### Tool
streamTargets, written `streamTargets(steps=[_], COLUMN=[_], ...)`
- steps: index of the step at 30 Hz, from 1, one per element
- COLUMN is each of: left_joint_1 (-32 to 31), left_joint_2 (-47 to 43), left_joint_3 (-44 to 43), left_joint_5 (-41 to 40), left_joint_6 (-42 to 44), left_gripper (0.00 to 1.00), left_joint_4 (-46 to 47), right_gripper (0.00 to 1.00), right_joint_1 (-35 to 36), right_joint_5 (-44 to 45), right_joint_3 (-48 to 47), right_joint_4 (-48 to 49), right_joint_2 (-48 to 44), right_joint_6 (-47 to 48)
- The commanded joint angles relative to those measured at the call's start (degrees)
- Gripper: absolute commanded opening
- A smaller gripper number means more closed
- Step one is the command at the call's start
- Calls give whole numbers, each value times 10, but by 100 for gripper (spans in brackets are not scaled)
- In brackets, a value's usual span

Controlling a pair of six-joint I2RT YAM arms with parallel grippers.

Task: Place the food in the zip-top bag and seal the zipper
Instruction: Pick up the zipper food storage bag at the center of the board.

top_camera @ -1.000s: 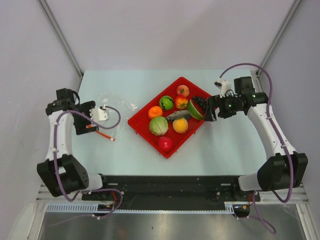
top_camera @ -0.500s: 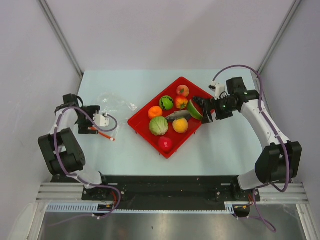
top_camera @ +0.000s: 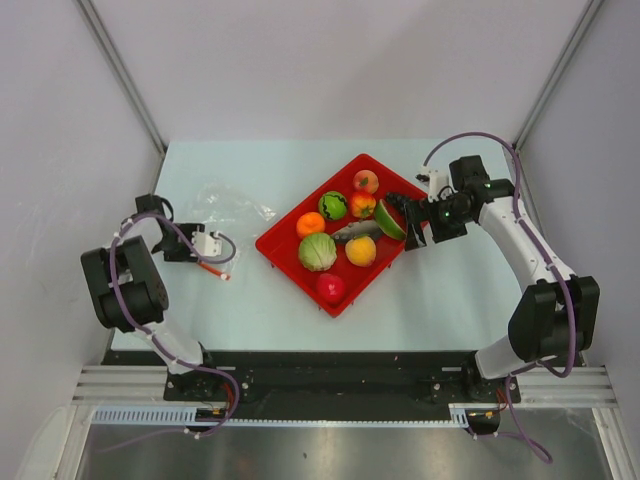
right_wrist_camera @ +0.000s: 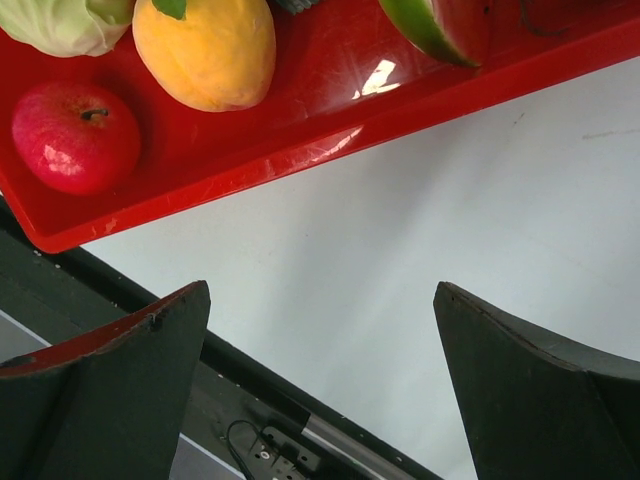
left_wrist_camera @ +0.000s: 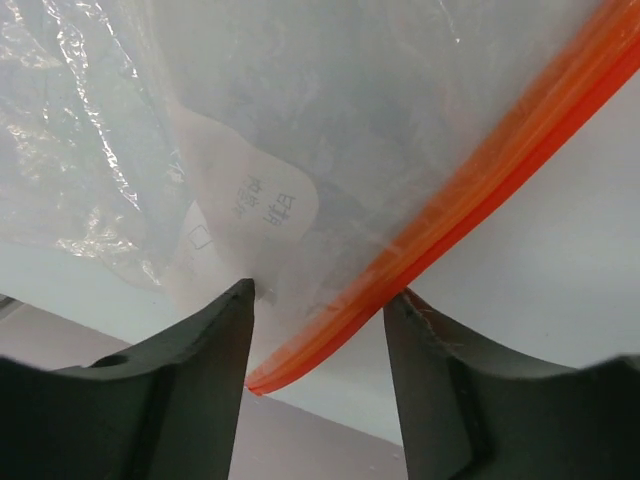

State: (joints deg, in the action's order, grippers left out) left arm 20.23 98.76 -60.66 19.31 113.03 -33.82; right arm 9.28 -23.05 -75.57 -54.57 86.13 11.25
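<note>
The left gripper (left_wrist_camera: 322, 297), jaws parted, straddles the zipper (left_wrist_camera: 480, 180) of the bag (left_wrist_camera: 330, 100); the right gripper (right_wrist_camera: 322, 290) gapes wide at the tray's (right_wrist_camera: 300, 140) right edge.

Only print I'm seeing is sitting on the white label (left_wrist_camera: 245, 205) of the bag (left_wrist_camera: 380, 110), close to its zipper (left_wrist_camera: 480, 190) edge. It's showing a few tiny grey characters, turned sideways and too blurry to read, with a little square outline next to them.
</note>
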Motion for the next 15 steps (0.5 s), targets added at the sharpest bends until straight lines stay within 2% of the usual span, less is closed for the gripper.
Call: streamTargets(steps=[1,3,6,7,8,11,14,15], left_joint_1=[-8,-10,-18,-20,-20,-19,-17,-17], left_joint_2=[-2,-11,-29,-35,-39,-53,-68,-73], left_joint_3=[5,26,36,34,27,0,-45,-57], left_joint_5=[10,8,13,16,22,34,42,42], left_joint_6=[155,149,114,102,86,19,-89,-159], left_gripper=[52,48,31,8,0,0,0,0], left_joint_4=[11,13,10,2,-1,-22,-51,-64], right_gripper=[100,100,100,100,100,100,100,100], right_joint_1=[2,2,-9,-20,-27,-55,-88,-107], right_joint_5=[9,10,10,9,2,-23,-78,-94], right_joint_3=[-15,-17,-14,-14,-14,-18,-28,-30], right_joint_4=[1,2,5,6,6,5,11,20], right_joint_2=[-12,-18,-28,-31,-32,-42,-58,-64], right_joint_6=[8,18,30,32,34,47,52,52])
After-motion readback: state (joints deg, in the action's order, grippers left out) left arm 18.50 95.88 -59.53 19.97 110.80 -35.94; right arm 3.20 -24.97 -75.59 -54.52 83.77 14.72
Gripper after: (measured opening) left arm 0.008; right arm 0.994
